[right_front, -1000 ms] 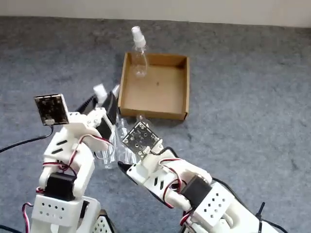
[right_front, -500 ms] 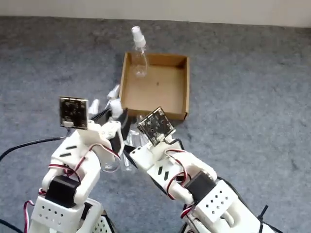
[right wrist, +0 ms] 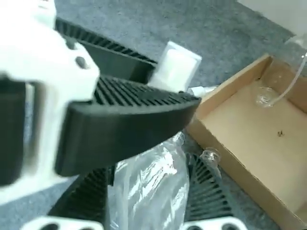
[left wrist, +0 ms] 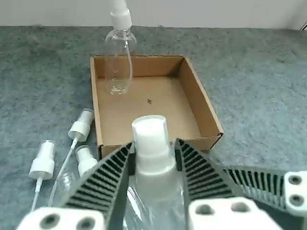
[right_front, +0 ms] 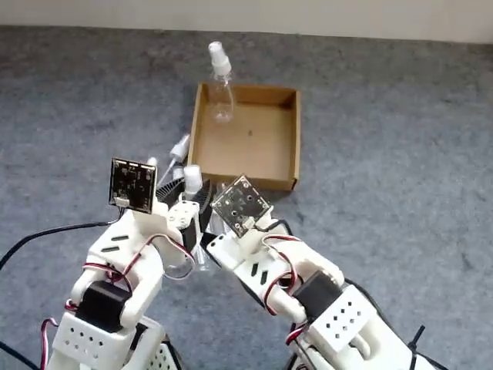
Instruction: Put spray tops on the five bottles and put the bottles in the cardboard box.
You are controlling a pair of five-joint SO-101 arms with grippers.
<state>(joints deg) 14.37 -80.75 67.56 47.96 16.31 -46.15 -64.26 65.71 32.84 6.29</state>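
My left claw pinches the spray top, my right claw the bottle; I judge a straight twist best.

The left tool clamps a spray top atop a bottle (cardboard box beyond).

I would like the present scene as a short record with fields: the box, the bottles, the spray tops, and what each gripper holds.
box: brown cardboard box, open, on the grey carpet
in box: one clear plastic bottle with a white spray top, upright in the far corner
left gripper: shut on a white spray top sitting on the held bottle
right gripper: shut on the body of a clear bottle, in front of the box
loose parts: three loose white spray tops lying on the carpet beside the box
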